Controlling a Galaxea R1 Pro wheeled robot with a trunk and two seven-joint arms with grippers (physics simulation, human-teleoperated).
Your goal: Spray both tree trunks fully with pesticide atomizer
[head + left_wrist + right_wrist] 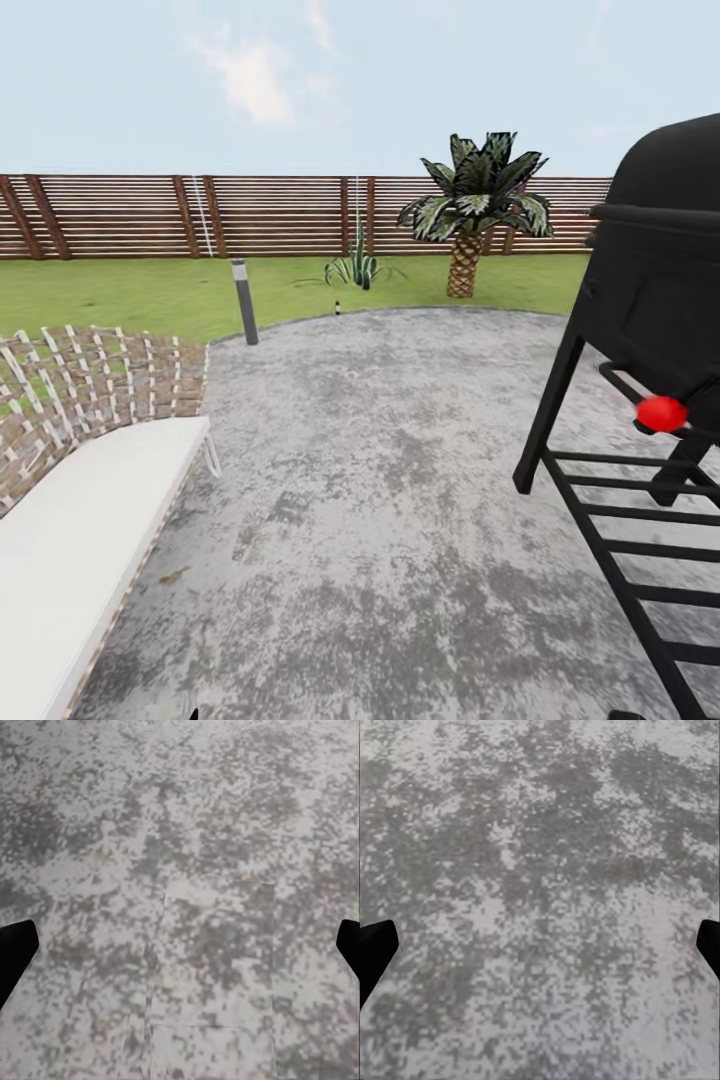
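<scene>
Mottled grey stone paving [180, 870] lies beneath both wide-open, empty grippers: left gripper [180, 937], right gripper [540, 937]. A small dark bottle [338, 308], probably the pesticide atomizer, stands far off at the lawn's edge. Likely light, rigid, smooth; grasp its body.

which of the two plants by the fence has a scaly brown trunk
The short palm on the right; the spiky low plant left of it has no trunk.

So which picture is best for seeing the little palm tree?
The head view: the palm tree stands whole on the grass in front of the wooden fence. Both wrist views look down at grey stone paving instead, with dark tool tips at their edges.
</scene>
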